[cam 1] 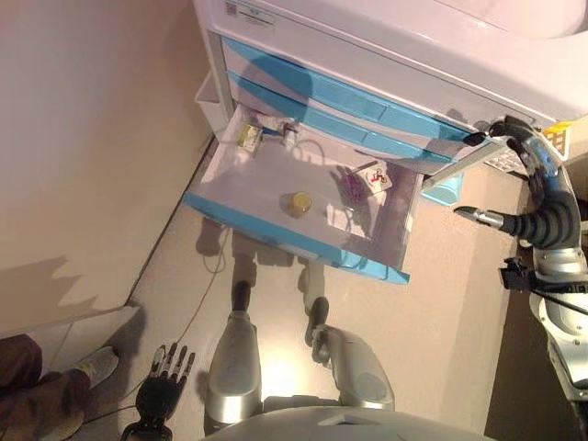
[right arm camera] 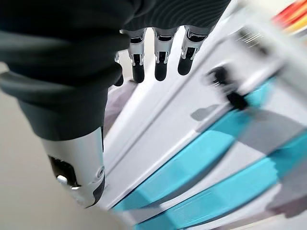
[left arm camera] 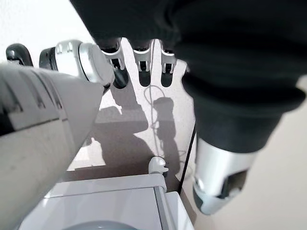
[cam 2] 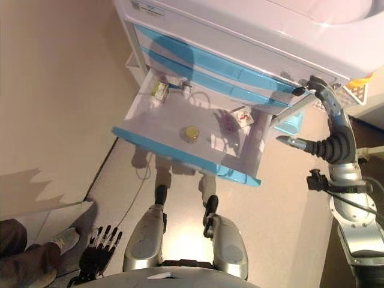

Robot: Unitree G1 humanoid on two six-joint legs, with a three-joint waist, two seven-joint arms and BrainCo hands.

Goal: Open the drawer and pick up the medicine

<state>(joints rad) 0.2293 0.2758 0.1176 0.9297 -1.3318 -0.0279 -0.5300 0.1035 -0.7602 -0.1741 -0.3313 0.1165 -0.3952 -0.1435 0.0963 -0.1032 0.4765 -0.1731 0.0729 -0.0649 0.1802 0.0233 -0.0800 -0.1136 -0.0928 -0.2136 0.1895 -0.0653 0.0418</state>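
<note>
A white cabinet (cam 1: 386, 46) has blue-fronted drawers, and one drawer (cam 1: 276, 237) stands pulled out. Inside lie a small yellow round jar (cam 1: 299, 202), a purple packet (cam 1: 352, 186), a small box with red print (cam 1: 378, 178) and a yellow-green box (cam 1: 248, 138) at the back left. My right hand (cam 1: 537, 184) is open, raised at the cabinet's right side, right of the open drawer and touching nothing in it. Its straight fingers (right arm camera: 160, 57) point along the blue drawer fronts (right arm camera: 201, 158). My left hand (cam 1: 165, 372) hangs open and empty by the floor at lower left.
A beige wall (cam 1: 83, 138) runs along the left, close to the drawer's left corner. A person's shoe (cam 1: 96, 366) and trouser leg show at the bottom left. A white basket (cam 1: 510, 158) and a light blue object (cam 1: 443, 191) stand right of the cabinet.
</note>
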